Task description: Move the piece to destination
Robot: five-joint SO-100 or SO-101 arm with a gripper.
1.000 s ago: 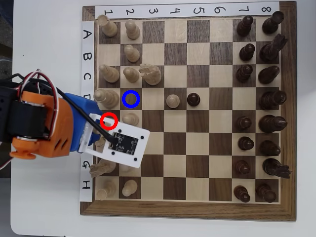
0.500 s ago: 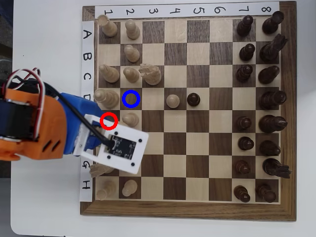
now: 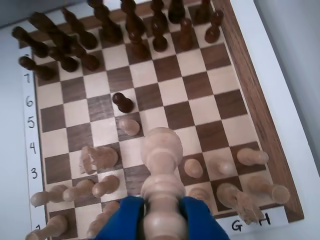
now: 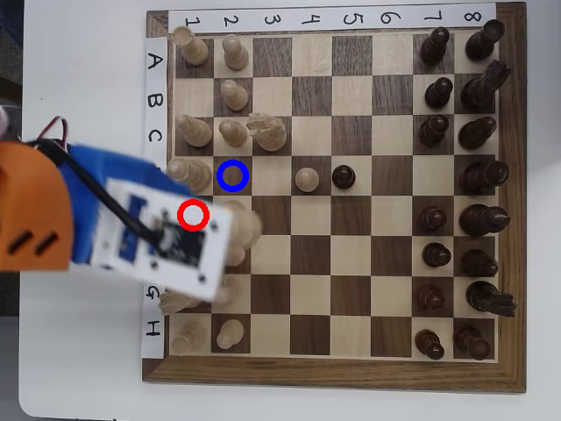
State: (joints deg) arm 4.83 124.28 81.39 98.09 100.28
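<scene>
White table (image 4: 88,351) lies under a wooden chessboard (image 4: 513,219) with smooth light and dark squares. In the wrist view, the blue gripper (image 3: 161,210) is squeezed tight on the piece (image 3: 161,155), a tall, pale, shiny wood piece with a round top and ringed neck. Its bottom is cut off at 6 o'clock. In the overhead view the arm (image 4: 131,219) hides most of the piece; only a blurry bit shows. The destination (image 4: 232,176), a dark square with a blue ring, sits just past the piece at 12 o'clock. A red ring (image 4: 193,215) lies on the arm.
</scene>
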